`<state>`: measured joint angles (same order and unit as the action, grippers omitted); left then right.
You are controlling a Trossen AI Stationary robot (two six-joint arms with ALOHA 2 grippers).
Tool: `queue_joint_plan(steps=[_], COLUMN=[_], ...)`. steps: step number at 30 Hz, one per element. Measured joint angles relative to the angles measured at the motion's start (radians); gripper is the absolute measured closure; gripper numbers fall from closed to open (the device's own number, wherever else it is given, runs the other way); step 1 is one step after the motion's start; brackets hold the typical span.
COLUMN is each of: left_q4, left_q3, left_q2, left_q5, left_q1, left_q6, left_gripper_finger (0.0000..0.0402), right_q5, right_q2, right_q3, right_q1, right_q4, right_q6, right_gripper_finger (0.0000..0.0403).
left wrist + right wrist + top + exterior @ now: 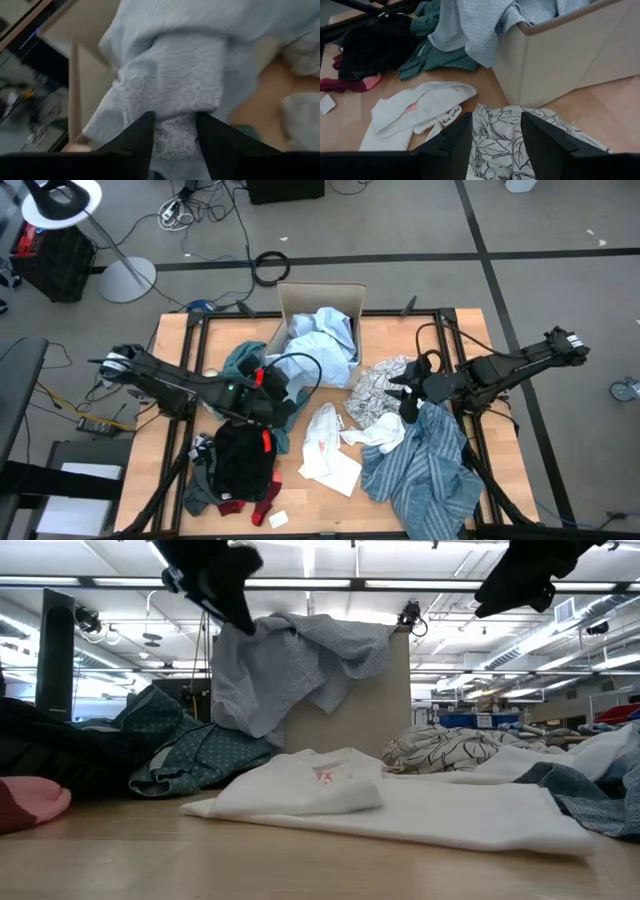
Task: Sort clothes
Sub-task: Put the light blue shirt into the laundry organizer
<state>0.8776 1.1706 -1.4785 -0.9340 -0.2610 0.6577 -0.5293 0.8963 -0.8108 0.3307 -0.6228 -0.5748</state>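
Note:
A large light-blue shirt [325, 345] lies in the tan cardboard box [320, 298] and spills over its near rim. My left gripper [292, 388] is closing on its hanging part, at the box's near left side; the low view shows it too [225, 590]. My right gripper [408, 406] is open and empty above a white cloth with black leaf print [383, 385]. A blue-white striped shirt [425, 470] lies near right, white pieces [328, 448] in the middle, a black garment [240, 458] and small red items [255, 510] near left, and a teal piece [240, 362] beside the box. My left gripper is about to pinch a bunched fold of the light-blue shirt's hanging part [172, 132] between its two fingers [137, 142]. It comes slanting from above, from the table's left. The hanging part [250, 635] is above the table, while the rest of the shirt drapes over the box rim.
The box stands at the table's far middle. Clothes cover most of the near half. A small white tag [278, 520] lies by the near edge. Bare wood shows at the far left [185, 345] and far right [455, 330].

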Motion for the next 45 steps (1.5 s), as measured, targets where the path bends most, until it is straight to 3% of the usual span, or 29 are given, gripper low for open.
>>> queue_joint_plan(steps=[3,6,9,17,27,36,42,45], left_q4=[0.025,0.031,0.027,-0.021,-0.434,-0.454,-0.4,-0.392], left_q3=[0.0,0.017,0.086,0.351,0.503,0.489,0.391,0.35], left_q2=[-0.009,-0.007,-0.007,-0.006,-0.006,-0.012,-0.014,-0.015], left_q5=[0.003,0.003,-0.001,-0.007,0.151,0.26,0.508,0.565], left_q1=[0.025,0.041,0.062,0.168,0.394,0.511,0.51,0.51], left_q6=[0.027,-0.029,-0.108,-0.405,-0.787,-0.778,-0.714,-0.657], left_gripper_finger=[0.029,0.0373,0.0394,0.04,0.0401,0.0401,0.0387,0.0371], right_q5=[-0.019,-0.032,-0.037,-0.078,-0.08,-0.08,-0.081,-0.081], right_q2=[0.002,0.002,0.002,0.031,0.1,0.098,0.098,0.098], right_q3=[0.0,0.0,0.0,0.0,0.0,0.0,0.0,0.0], right_q1=[0.013,0.024,0.031,0.047,0.047,0.046,0.046,0.046], right_q4=[0.002,0.002,0.003,0.012,0.023,0.024,0.023,0.023], right_q6=[-0.001,-0.008,-0.009,-0.011,0.0,0.011,0.019,0.019], right_gripper_finger=[0.0234,0.0234,0.0234,0.0234,0.0234,0.0233,0.0233,0.0233])
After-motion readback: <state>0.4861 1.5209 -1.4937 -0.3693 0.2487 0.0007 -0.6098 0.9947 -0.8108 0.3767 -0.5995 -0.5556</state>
